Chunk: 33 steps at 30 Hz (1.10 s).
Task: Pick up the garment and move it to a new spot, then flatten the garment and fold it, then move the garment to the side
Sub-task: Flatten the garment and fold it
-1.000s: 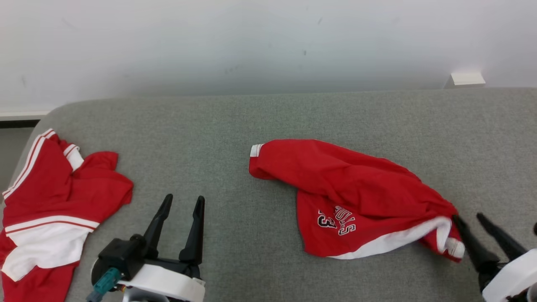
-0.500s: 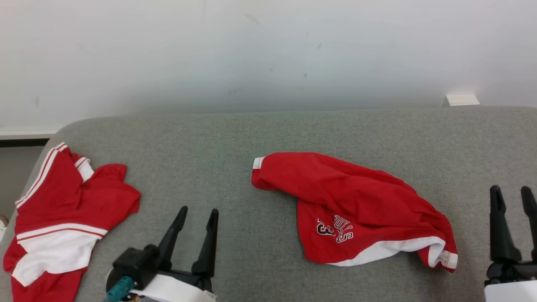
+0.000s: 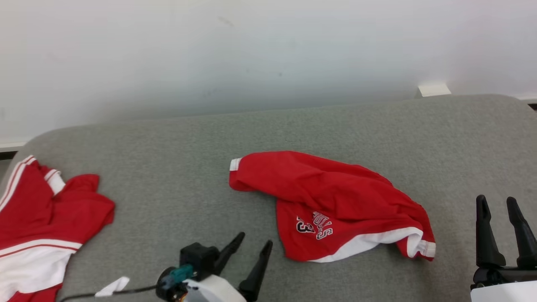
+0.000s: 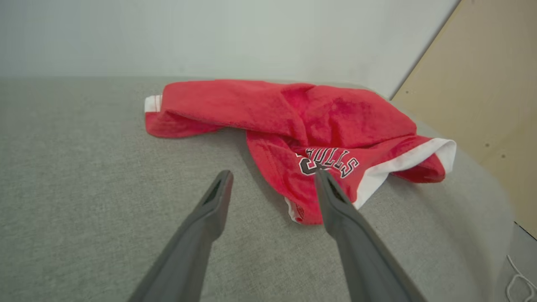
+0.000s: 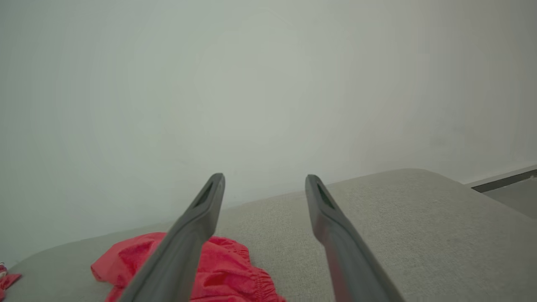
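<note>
As it lies crumpled, garment (image 3: 335, 197) runs far-left to near-right | left jaws apart | right jaws apart

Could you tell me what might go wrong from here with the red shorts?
The shorts lie bunched and doubled over, so the open left gripper may pinch several layers at once and drag rather than flatten them. The second red garment at the left could crowd where they get set aside.

Right gripper (image 3: 496, 198), touching the garment (image 3: 335, 197) a second ago, now stands clear of it; left gripper (image 3: 254, 239) has swung nearer the garment.
</note>
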{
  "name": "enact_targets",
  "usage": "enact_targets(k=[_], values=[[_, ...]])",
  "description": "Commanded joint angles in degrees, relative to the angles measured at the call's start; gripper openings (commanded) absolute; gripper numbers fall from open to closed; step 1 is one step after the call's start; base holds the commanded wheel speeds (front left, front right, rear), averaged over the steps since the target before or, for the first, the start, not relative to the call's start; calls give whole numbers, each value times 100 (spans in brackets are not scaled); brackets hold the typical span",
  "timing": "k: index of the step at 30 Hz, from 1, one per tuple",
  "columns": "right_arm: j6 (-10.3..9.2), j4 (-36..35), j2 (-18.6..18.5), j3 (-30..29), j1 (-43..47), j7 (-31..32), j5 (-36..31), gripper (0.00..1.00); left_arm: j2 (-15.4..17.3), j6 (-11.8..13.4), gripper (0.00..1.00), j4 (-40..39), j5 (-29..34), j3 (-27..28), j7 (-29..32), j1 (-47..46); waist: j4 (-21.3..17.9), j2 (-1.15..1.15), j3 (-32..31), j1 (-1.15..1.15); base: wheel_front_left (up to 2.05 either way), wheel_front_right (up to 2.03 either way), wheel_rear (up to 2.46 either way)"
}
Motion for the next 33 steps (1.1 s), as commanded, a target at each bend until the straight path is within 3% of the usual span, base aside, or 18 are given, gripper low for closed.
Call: enact_targets(k=[1,10,16,22,23,24,25,26,33], values=[[-10,89,35,-3,-91,-40,-8,100,119,10,100,115,-104,-203,205,-213,-214,0,173,0,0,0,0],[-10,499,137,100,-238,-147,112,100,507,11,100,598,-290,-1061,726,-656,-774,0,463,0,0,0,0],[-10,588,166,125,-309,-164,145,100,809,11,100,844,-272,-1434,559,-906,-942,0,536,0,0,0,0],[-10,604,224,125,-346,-168,85,100,779,11,100,962,-350,-1646,314,-1105,-934,0,512,0,0,0,0],[-10,613,229,149,-355,-169,84,100,760,10,89,992,-389,-1695,330,-1132,-921,0,512,0,0,0,0],[-10,623,233,175,-362,-168,77,100,757,11,48,1027,-406,-1746,353,-1171,-908,0,511,0,0,0,0],[-10,634,228,188,-373,-169,70,100,747,10,19,1057,-419,-1782,352,-1210,-894,0,509,0,0,0,0],[-10,647,222,202,-385,-168,71,100,730,11,0,1090,-430,-1814,343,-1236,-881,0,506,0,0,0,0],[-10,668,183,147,-330,-169,75,100,633,11,0,1097,-530,-1966,148,-1399,-640,0,431,0,0,0,0]])
